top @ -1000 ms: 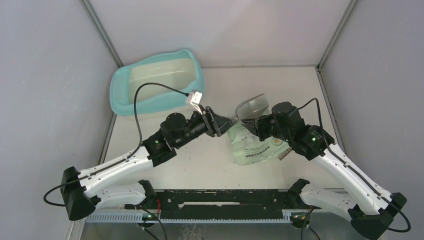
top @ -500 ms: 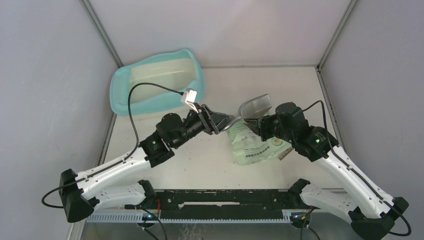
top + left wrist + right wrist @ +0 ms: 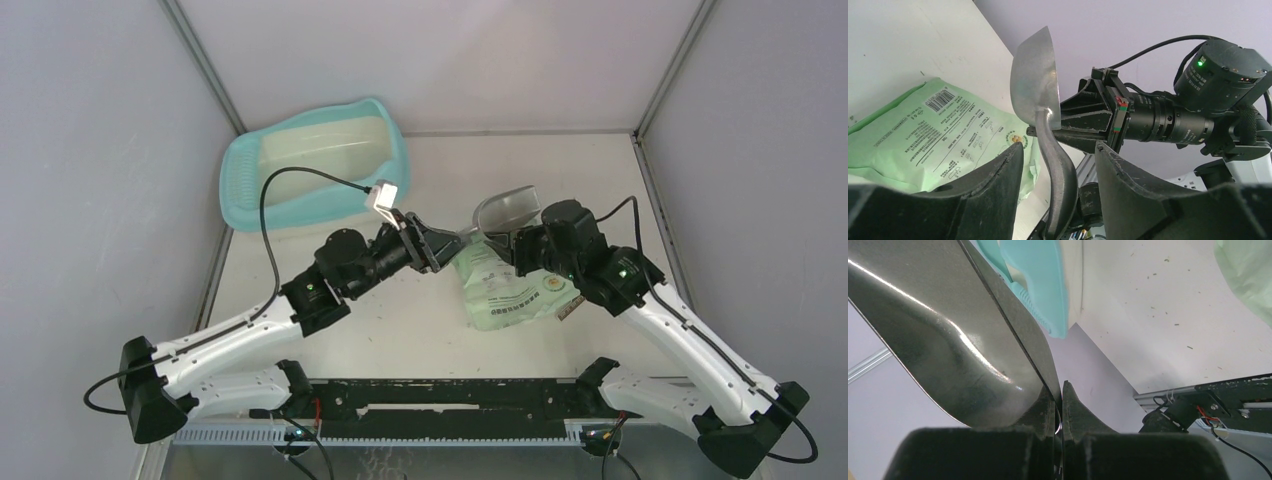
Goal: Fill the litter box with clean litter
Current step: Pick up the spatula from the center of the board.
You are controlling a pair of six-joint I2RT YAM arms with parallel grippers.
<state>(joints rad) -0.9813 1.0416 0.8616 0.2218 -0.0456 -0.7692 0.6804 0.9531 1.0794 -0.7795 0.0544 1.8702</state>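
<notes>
The white surface (image 3: 420,320) is walled at 9, 12 and 3 o'clock, and at 6 o'clock it is edged by the black rail carrying the arm bases. The litter box (image 3: 243,190) is set in the 10 o'clock corner, its slotted ledge close to the left wall and its far rim close to the back wall; a pale cream inside is seen. Bare surface is left open from 12 to 3 o'clock, between the box's right rim and the right wall, and again in a band along the rail at 6 o'clock.

A flat green bag (image 3: 505,295) is laid just right of centre, well apart from the box. Over its far edge a grey metal scoop (image 3: 508,210) is held in the air, bowl toward 2 o'clock. The scoop is pinched at the base of its bowl by the right gripper (image 3: 503,243), whose fingers (image 3: 1078,410) are pressed together on the thin metal. The left gripper (image 3: 455,242) is brought in from 9 o'clock; its fingers (image 3: 993,185) are spread on either side of the handle, with a gap seen at each side.

Small dark specks (image 3: 1168,312) are scattered over the surface left of the bag, toward the rail.
</notes>
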